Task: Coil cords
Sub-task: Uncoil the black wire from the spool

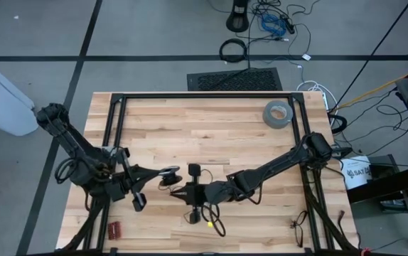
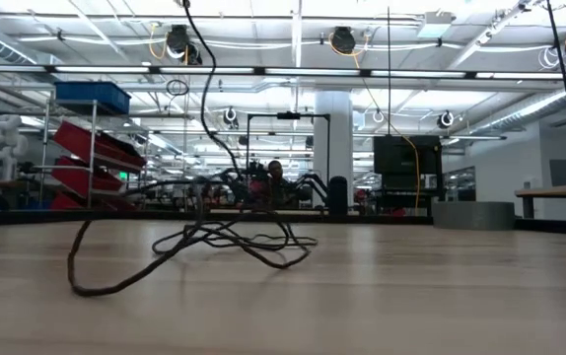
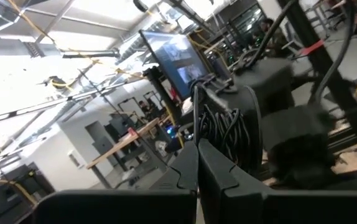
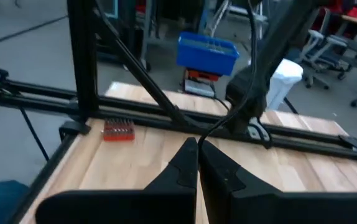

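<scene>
- The 2 arms are meeting near the front middle of the table (image 1: 211,128), both grippers pinched tight on the thin black cord.
- The left gripper (image 1: 170,173) is holding a bundle of gathered loops; in the left wrist view those loops (image 3: 223,127) are standing up in a bunch just past its closed fingers (image 3: 188,168).
- The right gripper (image 1: 192,193) is clamping 1 strand of the cord; in the right wrist view that strand (image 4: 228,121) is rising from between its shut fingers (image 4: 188,165) and running up and away.
- The cord (image 2: 194,242) is lying only partly gathered: in the low view several slack loops are sprawling loose on the wood, with 1 wide loop trailing out toward the side and a strand climbing up out of the picture.
- In the high view the right arm's own cable is hanging in loops toward the table's front edge, near a small yellowish spot (image 1: 210,224) (I cannot tell what that spot is).
- My judgement: coiling is under way and perhaps halfway; a bunch of turns is being held, but the slack on the table is waiting to be drawn in and wound on.
- The grey tape roll (image 1: 277,114) is sitting well apart at the far right, uninvolved.
</scene>
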Robot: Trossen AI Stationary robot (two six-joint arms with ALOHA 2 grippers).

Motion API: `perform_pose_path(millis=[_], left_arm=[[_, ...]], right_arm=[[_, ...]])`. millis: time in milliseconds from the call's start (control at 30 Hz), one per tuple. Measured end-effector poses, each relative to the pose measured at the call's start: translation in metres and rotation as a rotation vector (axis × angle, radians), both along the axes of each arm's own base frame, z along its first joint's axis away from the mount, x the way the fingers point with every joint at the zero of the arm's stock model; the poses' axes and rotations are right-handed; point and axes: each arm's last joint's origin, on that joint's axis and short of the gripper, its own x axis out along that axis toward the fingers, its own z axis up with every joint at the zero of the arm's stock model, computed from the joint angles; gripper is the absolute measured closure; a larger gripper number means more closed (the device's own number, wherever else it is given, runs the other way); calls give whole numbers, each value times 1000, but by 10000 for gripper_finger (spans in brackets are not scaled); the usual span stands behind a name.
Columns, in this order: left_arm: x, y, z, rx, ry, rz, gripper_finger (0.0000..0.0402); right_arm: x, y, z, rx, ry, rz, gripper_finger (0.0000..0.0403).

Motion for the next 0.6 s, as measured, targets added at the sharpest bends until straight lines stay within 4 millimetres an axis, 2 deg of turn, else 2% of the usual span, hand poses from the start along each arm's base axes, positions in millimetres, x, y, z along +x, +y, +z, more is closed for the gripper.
perform_pose_path(millis=[400,600], left_arm=[[13,8,-7,-7,50,143,402],[16,11,-8,-34,61,191,401]], right_arm=[[-7,22,15,-9,-136,81,403],[-11,36,31,-10,-158,111,403]])
